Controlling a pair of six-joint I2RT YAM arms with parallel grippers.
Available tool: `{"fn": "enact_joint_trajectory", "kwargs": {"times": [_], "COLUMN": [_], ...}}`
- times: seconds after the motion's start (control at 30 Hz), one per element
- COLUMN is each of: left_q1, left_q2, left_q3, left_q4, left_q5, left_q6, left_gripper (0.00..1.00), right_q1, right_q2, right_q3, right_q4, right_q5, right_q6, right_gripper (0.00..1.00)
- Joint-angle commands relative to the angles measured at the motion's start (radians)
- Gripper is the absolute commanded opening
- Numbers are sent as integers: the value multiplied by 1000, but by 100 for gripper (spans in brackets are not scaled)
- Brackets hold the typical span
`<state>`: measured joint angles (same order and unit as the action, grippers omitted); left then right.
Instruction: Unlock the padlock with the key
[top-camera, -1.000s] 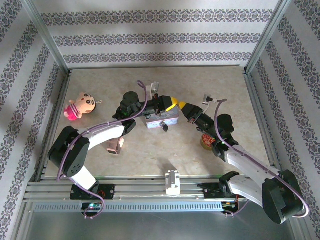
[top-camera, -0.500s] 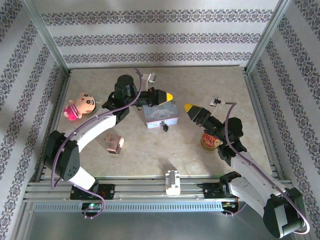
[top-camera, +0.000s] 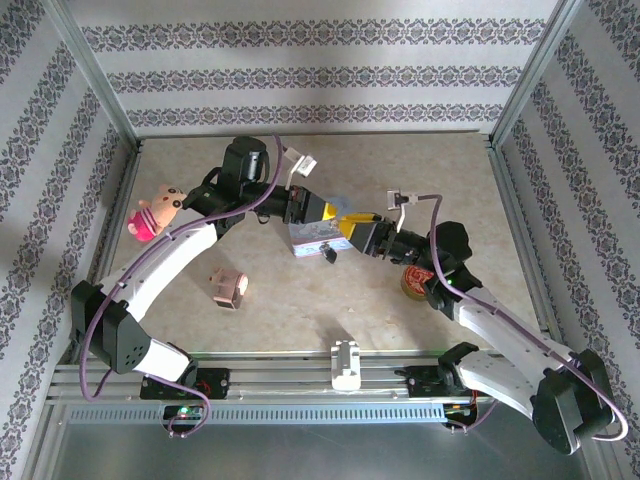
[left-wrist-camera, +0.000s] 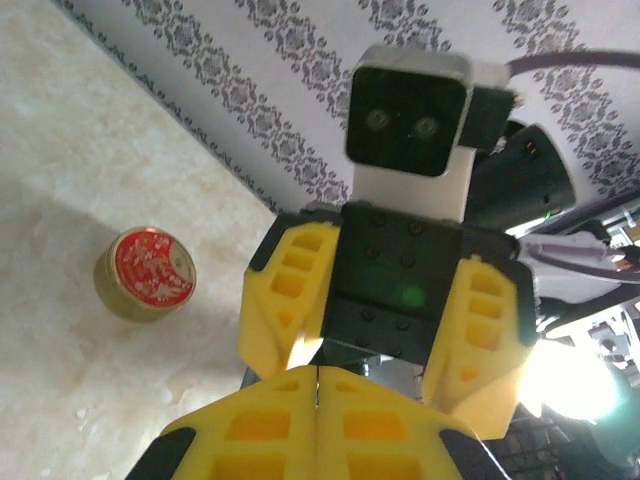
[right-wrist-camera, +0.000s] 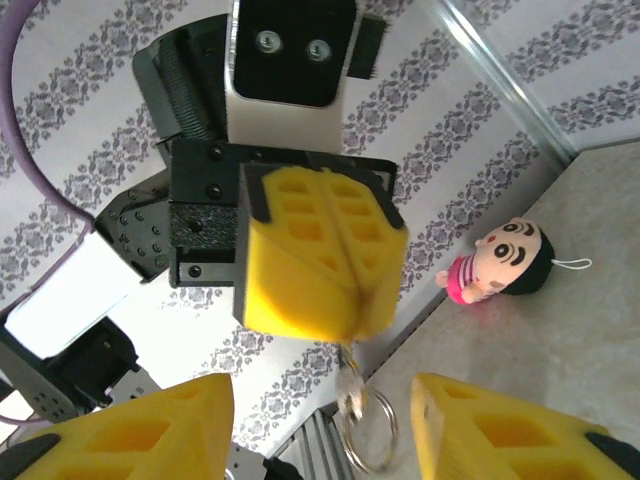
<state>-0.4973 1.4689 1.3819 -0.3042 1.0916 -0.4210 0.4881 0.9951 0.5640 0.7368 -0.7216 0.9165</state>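
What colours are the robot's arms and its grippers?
The left arm and right arm have white links, black joints and thin purple cables. The left gripper and right gripper have chunky yellow fingers with square holes, on black mounts.

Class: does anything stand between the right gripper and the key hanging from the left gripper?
Nothing visible does. The key dangles on its ring from the shut left gripper, facing the open right gripper across bare air.
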Motion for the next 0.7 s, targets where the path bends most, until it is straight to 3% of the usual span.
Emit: {"fn": "enact_joint_trajectory", "kwargs": {"times": [0.0,0.67], "left_q1": [-4,-4], "left_q2": [-33,-48], "left_q3": [32,-31], "left_q4": [-83,129], "left_q5": [10,29], "left_q6": [72,-87], "left_gripper": [0,0], "right_q1": [10,55], "right_q2": [19,53], "right_q3": [44,40], "right_q4": [38,53], "right_q5": [-33,-30], "right_q6": [-39,-42], "right_gripper": [46,36]}}
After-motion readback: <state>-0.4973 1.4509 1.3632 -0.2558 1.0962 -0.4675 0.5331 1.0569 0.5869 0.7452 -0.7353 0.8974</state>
